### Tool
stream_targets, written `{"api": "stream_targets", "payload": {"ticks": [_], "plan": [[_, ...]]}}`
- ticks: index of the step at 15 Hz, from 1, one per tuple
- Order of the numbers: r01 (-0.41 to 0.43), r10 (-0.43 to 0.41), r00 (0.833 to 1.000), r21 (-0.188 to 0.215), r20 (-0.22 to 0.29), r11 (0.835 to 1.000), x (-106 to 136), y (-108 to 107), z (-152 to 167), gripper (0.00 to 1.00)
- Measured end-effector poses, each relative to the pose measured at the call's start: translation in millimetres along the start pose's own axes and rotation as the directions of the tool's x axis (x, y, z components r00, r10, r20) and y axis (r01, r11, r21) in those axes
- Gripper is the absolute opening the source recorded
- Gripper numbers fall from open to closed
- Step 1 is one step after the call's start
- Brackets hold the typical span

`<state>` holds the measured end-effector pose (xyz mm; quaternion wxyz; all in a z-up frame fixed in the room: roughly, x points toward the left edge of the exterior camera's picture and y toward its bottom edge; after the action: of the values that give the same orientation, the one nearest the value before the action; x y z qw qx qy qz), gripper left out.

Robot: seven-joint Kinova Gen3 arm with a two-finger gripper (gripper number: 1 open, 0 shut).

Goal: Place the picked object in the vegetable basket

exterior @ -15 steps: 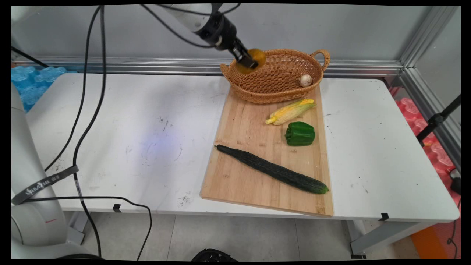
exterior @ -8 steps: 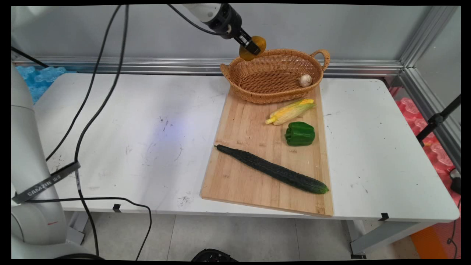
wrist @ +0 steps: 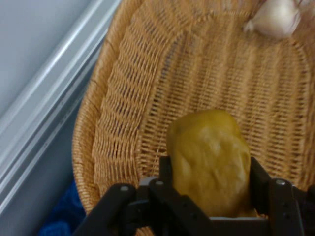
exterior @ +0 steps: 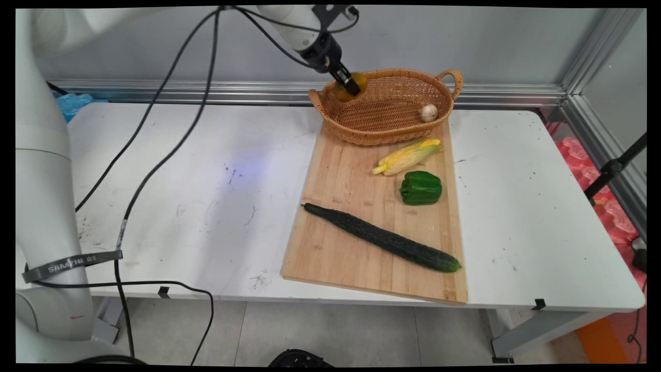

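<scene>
My gripper point(exterior: 351, 86) is shut on a yellow-orange fruit point(exterior: 358, 81), holding it just above the back left rim of a wicker basket point(exterior: 392, 129). In the hand view the gripper point(wrist: 209, 189) has its fingers pressed against both sides of the fruit point(wrist: 209, 157), with the basket's woven wall point(wrist: 123, 113) right below. A garlic bulb point(exterior: 428, 112) lies inside the basket at its right side and shows in the hand view as a garlic bulb point(wrist: 275, 19) at the top.
The basket stands on the far end of a wooden cutting board point(exterior: 341, 243). On the board lie a corn cob point(exterior: 408, 156), a green bell pepper point(exterior: 421, 188) and a long cucumber point(exterior: 382, 237). Black cables point(exterior: 155, 155) hang over the table's left half.
The gripper rose with the fruit above the basket's back rim, then dropped down again to the rim's left part. Other things stayed put.
</scene>
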<state>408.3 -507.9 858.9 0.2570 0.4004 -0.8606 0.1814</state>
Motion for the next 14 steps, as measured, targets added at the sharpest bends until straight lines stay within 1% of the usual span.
{"api": "stream_targets", "payload": {"ticks": [4, 7, 10, 11, 14], "plan": [[-0.004, 0.004, 0.999, -0.008, 0.052, 1.000, -9.7, -7.8, 33.5, 0.00], [-0.008, 0.009, 0.997, -0.011, 0.078, 1.000, -15.3, -11.3, 52.1, 0.00], [-0.021, 0.022, 0.995, -0.014, 0.093, 1.000, -19.9, -13.7, 65.9, 0.00], [-0.026, 0.027, 0.995, -0.015, 0.094, 1.000, -20.5, -13.8, 68.1, 1.00], [-0.056, 0.057, 0.995, -0.020, 0.084, 0.998, -18.6, -13.7, 72.3, 1.00]]}}
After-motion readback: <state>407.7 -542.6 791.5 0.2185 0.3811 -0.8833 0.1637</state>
